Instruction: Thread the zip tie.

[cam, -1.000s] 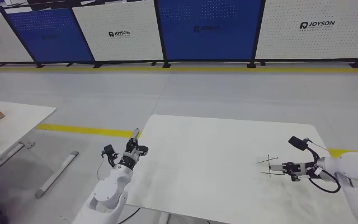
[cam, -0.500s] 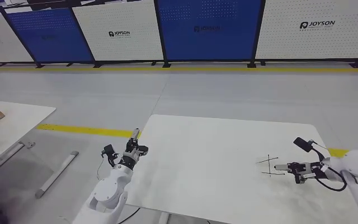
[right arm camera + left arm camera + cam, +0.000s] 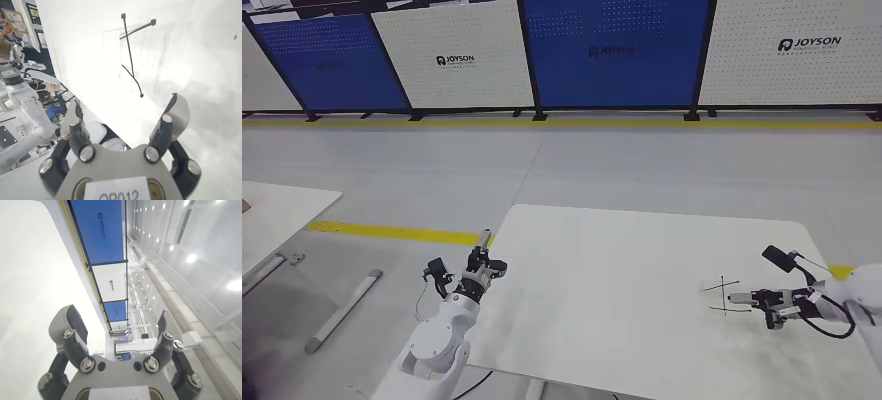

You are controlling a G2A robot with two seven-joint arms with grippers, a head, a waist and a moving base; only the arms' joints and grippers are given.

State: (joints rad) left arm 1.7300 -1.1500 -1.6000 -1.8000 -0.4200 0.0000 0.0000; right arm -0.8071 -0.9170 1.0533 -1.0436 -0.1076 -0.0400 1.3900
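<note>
My right gripper (image 3: 125, 102) hangs low over the near right part of the white table (image 3: 622, 290), fingers spread wide with nothing between them. Just ahead of it lie three black zip ties (image 3: 129, 55), resting on a clear plastic piece (image 3: 149, 53) that I can barely make out. The longest tie is crossed by a second one near its head, and a third meets its tail close to my fingertips. Across the table, at its left edge, my left gripper (image 3: 119, 315) points away from me, its fingers also wide apart and empty. Beyond the table run a yellow floor line (image 3: 392, 232) and a row of blue and white panels (image 3: 617, 50).
</note>
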